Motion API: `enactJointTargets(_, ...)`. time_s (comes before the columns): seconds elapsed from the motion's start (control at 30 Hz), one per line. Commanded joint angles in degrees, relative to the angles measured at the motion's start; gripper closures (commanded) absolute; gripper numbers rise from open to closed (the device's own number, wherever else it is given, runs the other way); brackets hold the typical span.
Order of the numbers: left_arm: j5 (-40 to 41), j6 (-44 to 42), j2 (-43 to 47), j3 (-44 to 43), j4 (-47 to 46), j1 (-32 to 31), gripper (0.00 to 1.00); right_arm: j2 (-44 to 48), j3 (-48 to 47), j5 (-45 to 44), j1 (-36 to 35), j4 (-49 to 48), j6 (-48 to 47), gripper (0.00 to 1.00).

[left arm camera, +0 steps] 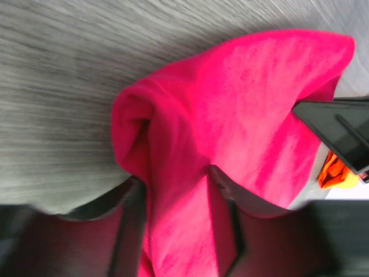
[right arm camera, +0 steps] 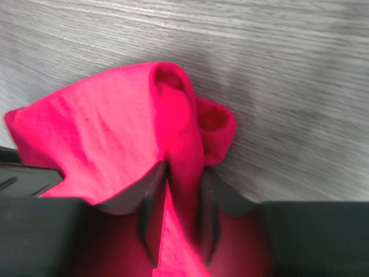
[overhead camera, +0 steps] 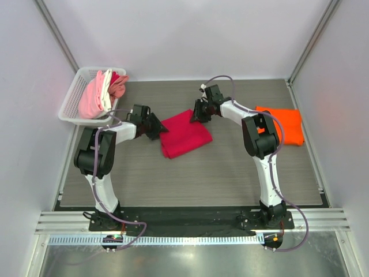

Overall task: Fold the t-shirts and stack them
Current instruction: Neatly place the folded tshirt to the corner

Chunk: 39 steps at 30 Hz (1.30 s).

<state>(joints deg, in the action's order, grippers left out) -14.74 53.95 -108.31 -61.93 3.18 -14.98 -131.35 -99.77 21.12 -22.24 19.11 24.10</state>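
The crimson t-shirt [overhead camera: 185,134] lies partly folded on the table's middle. My left gripper [overhead camera: 157,128] is closing on its left corner, and the left wrist view shows red cloth [left arm camera: 230,127] between the fingers [left arm camera: 222,184]. My right gripper [overhead camera: 198,113] is closing on the shirt's upper right corner, with cloth [right arm camera: 115,133] bunched between its fingers [right arm camera: 151,184]. The orange t-shirt [overhead camera: 282,123] lies folded at the table's right side. Pink and white shirts [overhead camera: 99,95] sit in the basket.
A white mesh basket [overhead camera: 73,101] stands at the back left corner. Metal frame posts and white walls enclose the table. The grey wood-grain tabletop [overhead camera: 190,179] stretches toward the arm bases.
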Motion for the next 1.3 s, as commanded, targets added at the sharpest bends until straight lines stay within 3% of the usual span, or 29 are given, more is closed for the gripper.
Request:
enactJointTargets(0.0,2.9,1.2,-3.8,0.8,-2.0,-0.6,0.59,-2.4,-2.4,-2.3,-1.1,2.8,0.2,0.73)
enactJointTargets(0.1,4.1,1.1,-5.4,-0.7,-2.5,-1.4,0.80,-1.3,-3.2,-3.9,-1.3,2.7,0.2,0.97)
enactJointTargets(0.13,4.4,1.0,-5.6,-1.2,-2.6,-1.6,0.85,-0.3,-2.9,-4.8,-1.2,2.5,0.2,0.99)
enactJointTargets(0.17,5.0,0.9,-5.7,-2.0,-2.7,-2.0,1.00,2.2,-1.3,-6.8,-1.3,2.2,0.2,0.99)
enactJointTargets(0.43,10.2,-1.2,-1.6,-5.4,-2.9,-9.8,1.00,20.6,10.3,-15.8,0.9,-1.1,2.4,0.99)
enactJointTargets(0.73,13.1,0.2,-5.1,-18.9,-9.1,-24.6,1.00,41.7,25.6,-22.9,18.3,5.8,6.6,0.99)
enactJointTargets(0.87,12.7,1.3,-11.3,-32.1,-10.5,-30.0,1.00,47.2,27.4,-24.1,28.1,10.9,4.8,0.99)
enactJointTargets(1.0,10.3,4.3,-21.5,-46.9,-12.5,-34.1,1.00,48.6,28.0,-22.7,39.1,12.5,3.4,0.99)
enactJointTargets(1.03,9.9,6.1,-27.7,-50.7,-12.3,-34.3,1.00,48.3,28.0,-22.1,42.1,12.4,3.6,0.99)
enactJointTargets(1.2,9.4,8.4,-43.7,-76.8,-11.0,-35.6,1.00,44.6,25.4,-23.2,45.2,12.1,4.1,0.99)
enactJointTargets(1.27,12.0,9.1,-48.0,-79.8,-12.1,-35.7,1.00,41.8,24.5,-23.8,46.6,11.2,4.6,0.99)
